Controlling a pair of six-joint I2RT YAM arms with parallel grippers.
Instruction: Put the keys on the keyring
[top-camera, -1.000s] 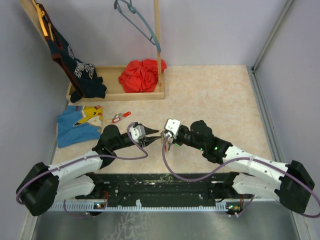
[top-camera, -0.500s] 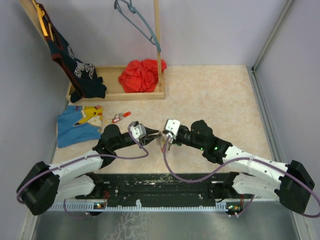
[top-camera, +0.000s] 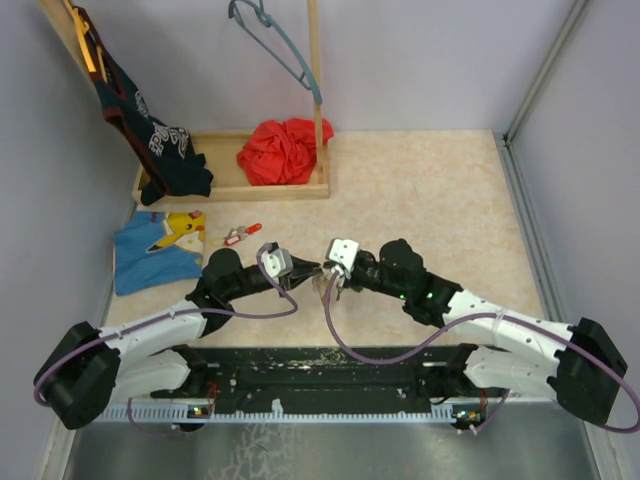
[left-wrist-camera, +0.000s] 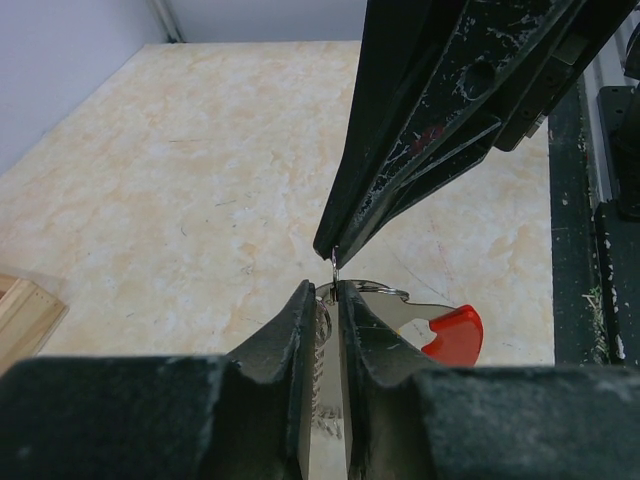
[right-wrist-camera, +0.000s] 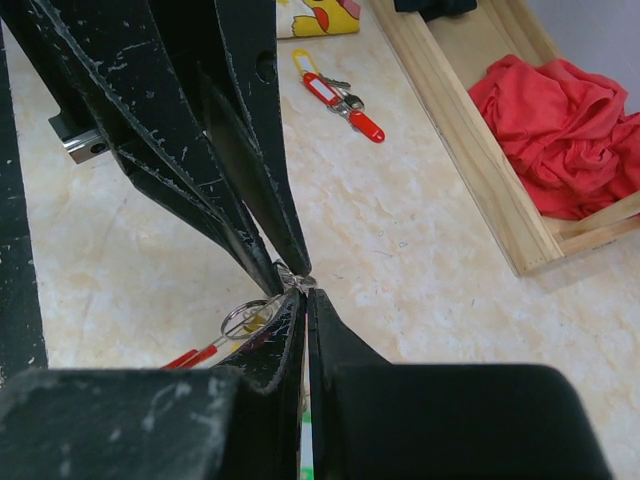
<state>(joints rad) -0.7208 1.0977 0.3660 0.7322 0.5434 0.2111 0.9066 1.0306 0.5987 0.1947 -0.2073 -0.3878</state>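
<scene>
My two grippers meet tip to tip above the table's near middle. The left gripper (top-camera: 313, 268) (left-wrist-camera: 327, 290) is shut on the keyring (left-wrist-camera: 322, 330), gripping its grey serrated metal. A red-headed key (left-wrist-camera: 455, 335) hangs from the wire ring (right-wrist-camera: 248, 318) beside it. My right gripper (top-camera: 326, 277) (right-wrist-camera: 307, 292) is shut on a thin metal key; a bit of green shows deep between its jaws. That key's tip (left-wrist-camera: 333, 262) touches the ring at the left fingertips (right-wrist-camera: 285, 262). More keys with a red tag (top-camera: 240, 235) (right-wrist-camera: 338, 95) lie on the table.
A wooden tray (top-camera: 290, 190) at the back holds a crumpled red cloth (top-camera: 283, 150) and a dark garment (top-camera: 160, 150). A blue cloth with a yellow cartoon (top-camera: 160, 250) lies at the left. A hanger (top-camera: 280, 50) hangs above. The black rail (top-camera: 320, 365) runs along the near edge.
The left jaws have narrowed onto the metal between them. The right gripper has edged left, so the two tips now touch.
</scene>
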